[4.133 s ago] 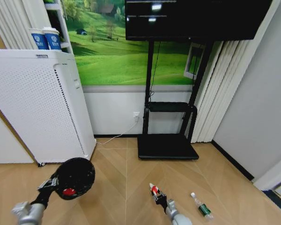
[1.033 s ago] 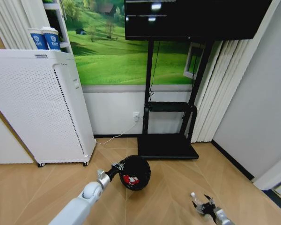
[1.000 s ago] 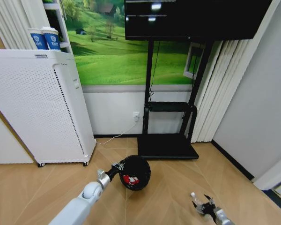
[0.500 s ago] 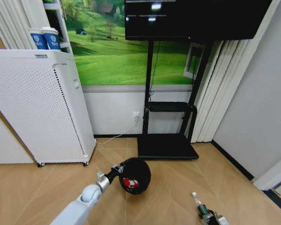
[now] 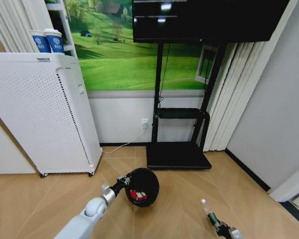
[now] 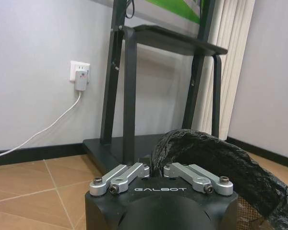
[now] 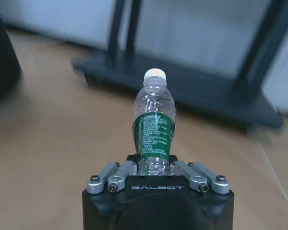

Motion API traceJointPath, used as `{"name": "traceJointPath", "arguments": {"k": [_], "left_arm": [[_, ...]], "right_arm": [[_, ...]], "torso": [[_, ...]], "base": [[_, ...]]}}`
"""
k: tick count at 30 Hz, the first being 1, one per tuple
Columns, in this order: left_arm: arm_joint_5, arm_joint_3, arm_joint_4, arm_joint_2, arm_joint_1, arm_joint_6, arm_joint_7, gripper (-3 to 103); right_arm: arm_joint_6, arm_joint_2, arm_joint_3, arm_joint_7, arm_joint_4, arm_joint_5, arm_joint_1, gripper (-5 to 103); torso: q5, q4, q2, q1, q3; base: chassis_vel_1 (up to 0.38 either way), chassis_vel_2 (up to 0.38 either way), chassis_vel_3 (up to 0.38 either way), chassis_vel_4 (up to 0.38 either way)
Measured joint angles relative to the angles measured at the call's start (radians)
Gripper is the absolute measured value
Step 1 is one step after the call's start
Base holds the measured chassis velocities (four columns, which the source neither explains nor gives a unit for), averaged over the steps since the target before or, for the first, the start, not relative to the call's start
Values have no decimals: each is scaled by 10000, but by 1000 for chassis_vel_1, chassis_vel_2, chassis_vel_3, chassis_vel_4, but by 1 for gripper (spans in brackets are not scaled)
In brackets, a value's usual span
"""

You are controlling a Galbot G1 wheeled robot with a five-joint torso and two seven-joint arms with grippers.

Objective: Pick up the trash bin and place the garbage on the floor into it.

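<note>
At the bottom right of the head view, the right hand (image 5: 224,230) is clamped on the bottle (image 5: 210,215): clear ribbed plastic, white cap, green label with small white print too fine to read. In the right wrist view the bottle (image 7: 154,127) stands up out of the closed fingers (image 7: 116,175), cap pointing away from the wrist, and "GALBOT" is printed on the black hand body.

Left of it, in the lower middle of the head view, the left hand (image 5: 120,179) grips the rim of the bin (image 5: 148,177), a round black wire-mesh basket tipped with its mouth toward the camera. Red-and-white crumpled litter (image 5: 135,194) lies inside it. In the left wrist view the fingers (image 6: 126,175) are pinched on the mesh rim of the bin (image 6: 216,155), again above the word "GALBOT".

The floor (image 5: 179,199) is tan herringbone parquet. Just beyond the bin stands a black metal stand (image 5: 178,154) with a flat base and a shelf, carrying a dark screen (image 5: 204,20). A white cord (image 5: 122,145) runs to a wall socket (image 5: 145,122). At left is a white perforated cabinet (image 5: 37,112), with two blue-and-white cups (image 5: 49,41) behind its top. A green meadow mural (image 5: 124,55) covers the wall.
</note>
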Motion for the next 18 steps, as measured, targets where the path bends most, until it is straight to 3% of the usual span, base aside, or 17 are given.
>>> {"name": "traceJointPath", "arguments": {"k": [3, 9, 18], "left_arm": [[-310, 701, 642, -149, -869, -29, -63, 7], [-715, 1822, 1171, -353, -2006, 86, -82, 7], [-921, 2825, 924, -575, -2447, 265, 105, 7]], "right_arm": [[562, 415, 112, -546, 2420, 542, -753, 25], [957, 665, -50, -1107, 5061, 981, -1533, 25], [1026, 836, -353, -1236, 6255, 780, -1866, 25]], "torso": [[3, -4, 0, 0, 0], [0, -6, 0, 0, 0], [0, -6, 0, 1, -1]], "base": [[0, 0, 0, 0], [0, 0, 0, 0], [0, 0, 0, 0]]}}
